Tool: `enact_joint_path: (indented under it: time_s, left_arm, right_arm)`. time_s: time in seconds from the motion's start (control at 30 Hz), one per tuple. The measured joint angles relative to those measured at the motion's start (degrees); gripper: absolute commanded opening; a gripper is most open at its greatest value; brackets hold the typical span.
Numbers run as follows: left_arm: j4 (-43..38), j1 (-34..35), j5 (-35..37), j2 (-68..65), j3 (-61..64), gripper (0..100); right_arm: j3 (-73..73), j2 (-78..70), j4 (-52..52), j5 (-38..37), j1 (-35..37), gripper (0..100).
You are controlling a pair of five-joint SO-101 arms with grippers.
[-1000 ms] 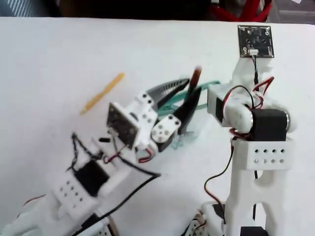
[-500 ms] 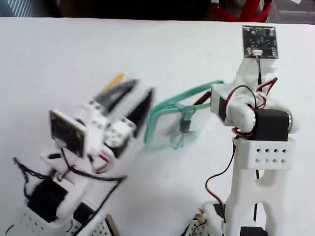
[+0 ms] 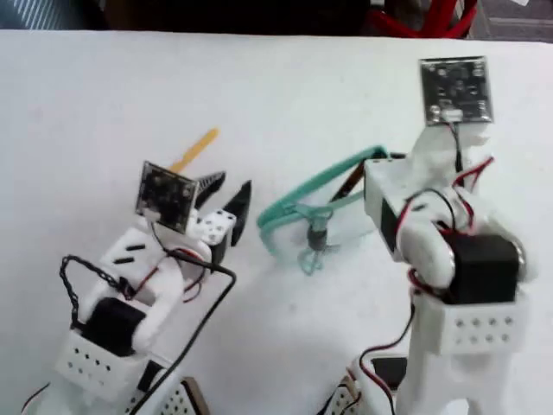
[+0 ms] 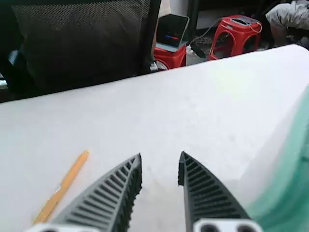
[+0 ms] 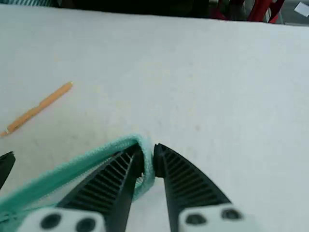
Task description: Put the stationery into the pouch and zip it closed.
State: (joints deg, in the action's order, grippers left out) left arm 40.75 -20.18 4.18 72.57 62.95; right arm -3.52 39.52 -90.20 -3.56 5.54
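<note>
You are viewing a white table [image 3: 363, 78] with the task partly done. Farthest left, an orange pencil [image 3: 197, 149] is lying flat on the bare surface, outside the pouch and apart from every other item, so it is remaining to be loaded. Just beside its near end, the left gripper [image 3: 226, 192] is hovering with its jaws spread and nothing between them. The left wrist view is showing the pencil [image 4: 60, 188] off to one side of the fingertips rather than in the gap, so you are probably lining up for a pick, with some realignment needed before closing. Moving right, the clear pouch [image 3: 333, 233] with the teal zip edge is lying near the middle of the table, its mouth gaping along the far side. A small teal tab [image 3: 313, 246], apparently the zip pull, is dangling at its near side. A dark slender item [image 3: 352, 180] is showing at the far corner of the pouch; whether it is inside cannot be told. Farthest right, the right gripper [image 5: 148, 157] is pinching the teal edge [image 5: 96, 162] between closed jaws. This grip is lifting the rim and bracing the pouch, so that the mouth is standing open for insertion.
</note>
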Motion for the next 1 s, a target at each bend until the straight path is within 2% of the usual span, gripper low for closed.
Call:
enact_joint_path:
  time_s: [0.1,0.2,0.3,0.37,0.5,0.63,0.8,1.0]
  left_arm:
    - [-3.7,0.1,0.2,0.0,4.2,14]
    - [-6.6,2.4,0.2,0.0,6.8,14]
    - [-7.2,3.3,0.2,0.0,7.1,14]
    - [-7.4,3.6,0.2,0.0,7.1,14]
    - [-7.4,3.5,0.4,0.0,7.1,14]
    - [-7.4,3.6,0.4,0.0,7.1,14]
    - [-7.7,3.8,0.4,-0.1,8.4,14]
    - [-7.7,3.9,0.4,-0.1,8.6,14]
  right_arm:
    - [-3.3,1.5,-3.0,0.0,2.4,1.9]
    - [-0.1,-3.8,0.6,0.0,3.8,1.9]
    - [-0.6,-11.5,2.2,0.0,2.6,1.9]
    - [-5.0,-13.5,-1.3,0.9,0.9,1.9]
    - [-15.5,-8.4,-7.6,0.7,0.4,1.9]
    - [-13.5,-3.1,-6.7,-1.0,0.6,1.9]
    - [-1.1,-11.7,-0.4,-1.1,-4.0,1.9]
    - [-8.2,-13.5,-5.7,-0.5,-11.0,1.9]
